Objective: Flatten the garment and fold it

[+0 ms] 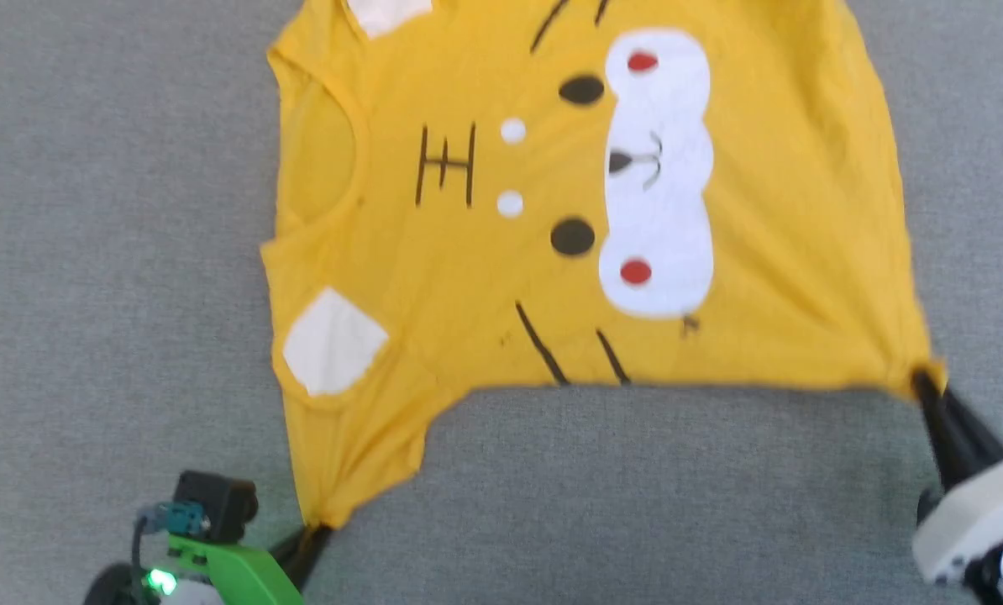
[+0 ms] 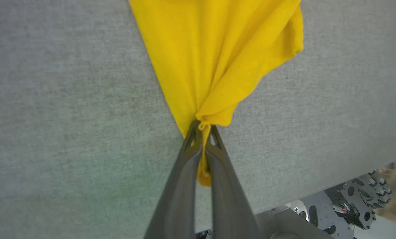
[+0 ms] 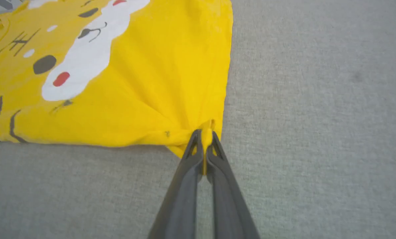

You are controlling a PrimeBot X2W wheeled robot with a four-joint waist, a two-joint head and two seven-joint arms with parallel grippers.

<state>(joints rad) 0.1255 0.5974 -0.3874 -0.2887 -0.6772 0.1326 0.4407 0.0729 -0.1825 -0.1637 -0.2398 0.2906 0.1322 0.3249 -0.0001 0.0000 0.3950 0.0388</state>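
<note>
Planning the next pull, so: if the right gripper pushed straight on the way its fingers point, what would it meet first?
The T-shirt itself: the right gripper is shut on its corner, and its cloth lies directly ahead, so it would probably just bunch up.

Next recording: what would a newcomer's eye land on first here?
A mustard-yellow T-shirt with a cartoon face lies spread on the grey surface, across the head view's middle. The left gripper pinches its lower-left tip and the right gripper its lower-right corner, both shut on the cloth.
</note>
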